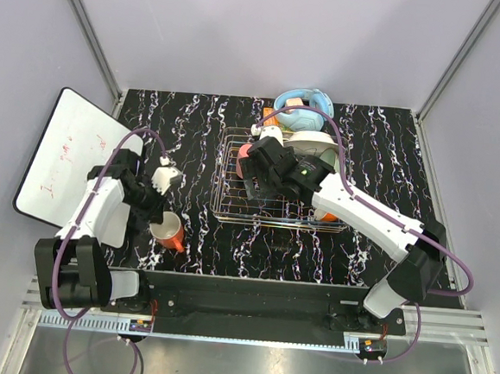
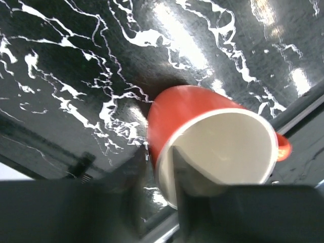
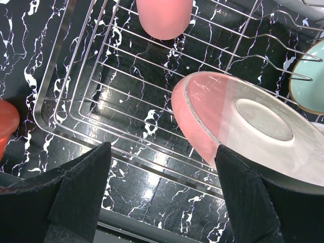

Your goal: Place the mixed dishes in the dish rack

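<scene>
Partway through the loading, judging by the rack. Already inside the wire dish rack (image 1: 231, 205): salmon-pink cup (image 3: 164, 17) toward its far side, pink-and-cream plate (image 3: 228, 121) leaning on edge over the wires, pale green bowl (image 3: 314, 76) just beyond it. More pale crockery at the rack's back under the right arm, too hidden to name.

Outside the rack and left to load: orange mug (image 2: 187, 111) with white inside, tilted on the table (image 1: 203, 123) near the front edge, well to the left of the rack. Left tool (image 2: 162, 167) pinched on that mug's wall, one finger inside the mouth, the other outside. Right tool (image 3: 162, 149) spread wide above the rack's near left corner, gripping nothing. Probably a lift and a carry across to a free stretch of wire next.

Table black and glossy, veined with white like marble, catching bright glare. Light blue container (image 1: 301, 104) behind the rack, a white board (image 1: 66, 155) with red marks off the left edge. Plain pale grey walls on three sides, metal frame posts in the corners.
</scene>
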Motion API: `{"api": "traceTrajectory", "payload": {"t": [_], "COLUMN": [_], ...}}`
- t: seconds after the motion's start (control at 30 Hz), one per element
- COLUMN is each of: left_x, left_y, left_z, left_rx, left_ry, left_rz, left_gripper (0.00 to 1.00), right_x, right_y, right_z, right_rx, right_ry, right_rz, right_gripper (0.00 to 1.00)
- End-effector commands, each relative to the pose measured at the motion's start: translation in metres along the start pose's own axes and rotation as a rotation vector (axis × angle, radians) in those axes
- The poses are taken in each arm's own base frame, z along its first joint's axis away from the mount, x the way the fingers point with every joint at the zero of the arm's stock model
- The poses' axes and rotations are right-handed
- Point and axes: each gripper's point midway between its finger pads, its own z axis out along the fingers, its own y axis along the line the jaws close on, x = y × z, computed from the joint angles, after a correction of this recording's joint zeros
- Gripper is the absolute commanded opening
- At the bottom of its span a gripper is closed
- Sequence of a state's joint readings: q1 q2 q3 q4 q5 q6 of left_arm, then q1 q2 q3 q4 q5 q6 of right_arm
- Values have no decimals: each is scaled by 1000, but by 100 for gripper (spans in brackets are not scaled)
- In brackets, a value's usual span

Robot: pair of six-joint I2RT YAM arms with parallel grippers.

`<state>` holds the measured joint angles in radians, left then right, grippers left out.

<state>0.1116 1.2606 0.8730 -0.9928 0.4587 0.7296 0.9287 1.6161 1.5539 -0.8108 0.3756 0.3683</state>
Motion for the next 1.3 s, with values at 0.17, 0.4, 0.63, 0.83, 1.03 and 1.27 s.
{"api": "traceTrajectory", "payload": {"t": [0.17,0.4,0.63,0.83,1.03,1.27], "left_x": [-22,-92,-187,-216,-237,-259], "left_y": [-3,-36,-93,-107,-118,-117], "left_z": [-5,-39,-119,-144,-181,-207], "left_rx": [18,203,624,698,726,959], "left_ry": [-96,-362,-703,-770,-911,-1011], "left_rz": [2,-17,-100,-24,65,-78], "left_gripper": [0,0,0,0,0,0], "right_x": [-11,-21,-54,-86,-102,-120], "right_y": [-4,2,29,39,43,59], "right_z": [-12,-16,-43,-77,-108,-121], "right_rx": [3,-27,-230,-646,-807,-977], "right_ry": [-50,-80,-180,-325,-386,-413], "right_rz": [39,74,244,647,753,822], "right_gripper": [88,90,100,100,100,100]}}
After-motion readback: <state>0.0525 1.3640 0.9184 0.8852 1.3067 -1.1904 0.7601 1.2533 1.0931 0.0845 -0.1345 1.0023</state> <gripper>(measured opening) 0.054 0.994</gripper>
